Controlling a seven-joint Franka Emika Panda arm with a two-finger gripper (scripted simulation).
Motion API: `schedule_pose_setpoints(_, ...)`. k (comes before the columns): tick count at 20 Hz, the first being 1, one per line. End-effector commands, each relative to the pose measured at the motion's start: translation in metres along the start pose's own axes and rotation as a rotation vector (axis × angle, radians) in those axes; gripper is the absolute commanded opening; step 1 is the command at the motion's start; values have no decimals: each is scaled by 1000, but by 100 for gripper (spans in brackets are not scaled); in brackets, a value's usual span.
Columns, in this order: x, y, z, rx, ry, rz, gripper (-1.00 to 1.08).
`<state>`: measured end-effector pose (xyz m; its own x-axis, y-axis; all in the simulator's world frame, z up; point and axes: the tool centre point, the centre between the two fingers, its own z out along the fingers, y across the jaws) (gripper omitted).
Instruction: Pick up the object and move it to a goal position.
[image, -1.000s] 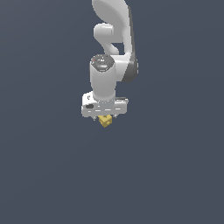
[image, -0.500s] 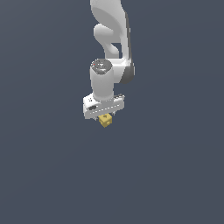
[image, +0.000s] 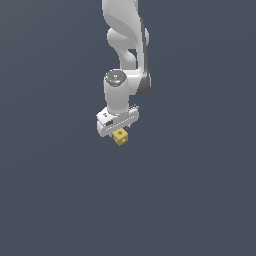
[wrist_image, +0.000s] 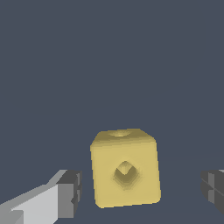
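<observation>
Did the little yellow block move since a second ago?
Cannot tell. The yellow block sits just under the white hand at nearly the same spot in the exterior view, and the plain grey background offers no fixed landmark.

Hidden and cut-off parts of the arm, gripper and yellow cube

From off the arm, the arm (image: 125, 45) runs out of the picture's top edge, and the gripper (image: 120, 133) hides its own fingertips behind its white body; the cube (image: 120, 137) is too small there to show whether anything touches it. Up close, both fingers (wrist_image: 70, 192) are cut by the picture's edges, the far one nearly gone, but their tips stay in view.
</observation>
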<state>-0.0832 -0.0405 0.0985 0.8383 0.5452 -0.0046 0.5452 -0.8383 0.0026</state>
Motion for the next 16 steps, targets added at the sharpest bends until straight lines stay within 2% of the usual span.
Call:
schedule_pose_setpoints(1, -4, -3, 4, 1, 2, -37, 100)
schedule_pose_setpoints(8, -10, -7, 9, 2, 5, -88, 100)
schedule_pose_setpoints(16, -11, -7, 16, 3, 4, -87, 100)
